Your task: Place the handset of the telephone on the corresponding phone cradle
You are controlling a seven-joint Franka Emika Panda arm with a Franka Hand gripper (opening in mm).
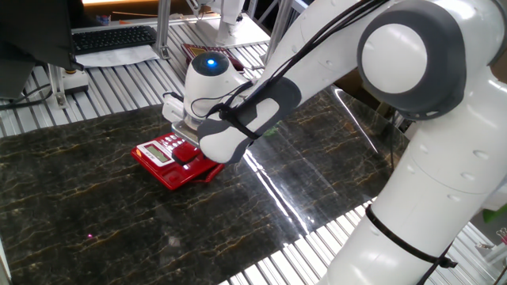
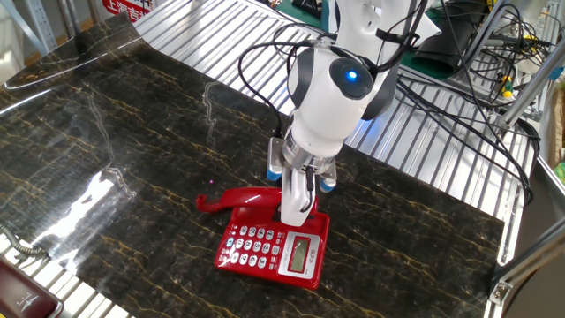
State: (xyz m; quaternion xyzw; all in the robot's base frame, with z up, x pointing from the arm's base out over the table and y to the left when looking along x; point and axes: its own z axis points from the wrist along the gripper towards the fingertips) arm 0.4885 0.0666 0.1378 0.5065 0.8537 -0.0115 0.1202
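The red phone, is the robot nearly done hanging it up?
Nearly. Done: the handset is already up at the far edge of the telephone, lying along the phone cradle. In hand: the gripper is down on it, though I cannot tell if it grips. Left: one end juts out past the base, so it looks not fully seated; then letting go.

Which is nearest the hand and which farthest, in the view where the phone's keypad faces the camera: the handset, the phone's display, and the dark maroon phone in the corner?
1. The handset: right at the hand, which comes down onto its right end.
2. The display: just below the hand, on the phone's right side.
3. The maroon phone: far off at the bottom-left corner, past the table's edge.
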